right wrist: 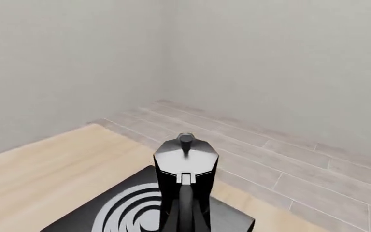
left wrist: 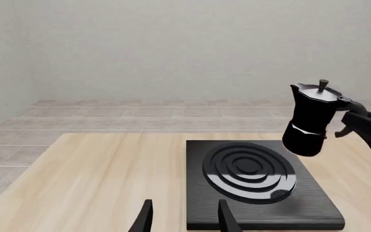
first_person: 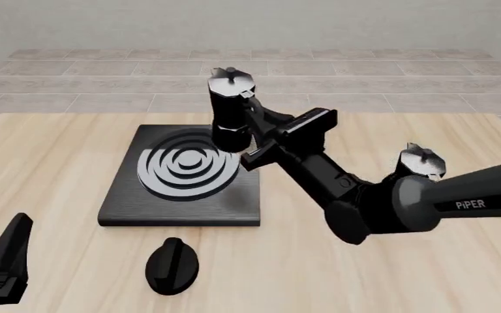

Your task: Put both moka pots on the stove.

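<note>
A: Where is the first pot (first_person: 231, 107)?

B: In the air, held upright by the right gripper (first_person: 252, 124), which pinches its side handle. In the front view it hangs over the stove's (first_person: 181, 205) far right corner, its base just above the slab beside the burner rings (first_person: 187, 168). The left wrist view shows the same: the pot (left wrist: 311, 120) is over the stove (left wrist: 263, 212), at its far right corner, with the gripper (left wrist: 353, 121) coming in from the pot's right.

A: And the gripper sits where, relative to it?

B: Behind the pot on the handle side, toward the table's right edge. In the right wrist view the pot (right wrist: 185, 181) is dead centre, straight ahead along the fingers, lid and knob uppermost, with the stove (right wrist: 234, 220) below it.

A: The second pot?

B: It stands on the table (first_person: 59, 150) near the right edge, well apart from the stove. Only its silvery lid (first_person: 420, 160) shows; the right arm hides the body.

A: The left gripper?

B: Low at the near left corner of the table (first_person: 2, 264), well apart from both pots. In its own wrist view the two fingers (left wrist: 145, 217) are spread with nothing between them.

A: Anything else on the table?

B: A black oval knob (first_person: 172, 264) lying near the front edge, just in front of the stove.
</note>
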`<action>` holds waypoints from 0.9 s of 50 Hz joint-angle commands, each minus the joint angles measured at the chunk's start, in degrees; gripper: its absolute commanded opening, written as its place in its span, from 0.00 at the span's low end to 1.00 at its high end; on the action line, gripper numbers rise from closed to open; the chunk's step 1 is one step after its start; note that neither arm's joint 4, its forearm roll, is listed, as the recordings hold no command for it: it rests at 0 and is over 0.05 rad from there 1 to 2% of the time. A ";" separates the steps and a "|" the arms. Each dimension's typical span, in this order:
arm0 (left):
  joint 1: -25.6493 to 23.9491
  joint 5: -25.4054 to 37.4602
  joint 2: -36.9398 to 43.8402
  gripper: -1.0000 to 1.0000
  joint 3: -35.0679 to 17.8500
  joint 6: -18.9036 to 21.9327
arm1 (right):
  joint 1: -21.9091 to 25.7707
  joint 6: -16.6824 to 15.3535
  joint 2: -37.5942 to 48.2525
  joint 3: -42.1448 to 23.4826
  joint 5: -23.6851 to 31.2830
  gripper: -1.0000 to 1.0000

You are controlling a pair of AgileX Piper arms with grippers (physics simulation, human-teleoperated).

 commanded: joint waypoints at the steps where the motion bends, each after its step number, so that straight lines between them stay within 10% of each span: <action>1: 0.00 0.00 0.00 1.00 0.00 0.00 | 2.18 -0.24 2.13 -6.36 1.13 0.00; 45: 0.00 0.00 0.00 1.00 0.00 0.00 | 6.48 3.15 9.90 -16.60 3.36 0.00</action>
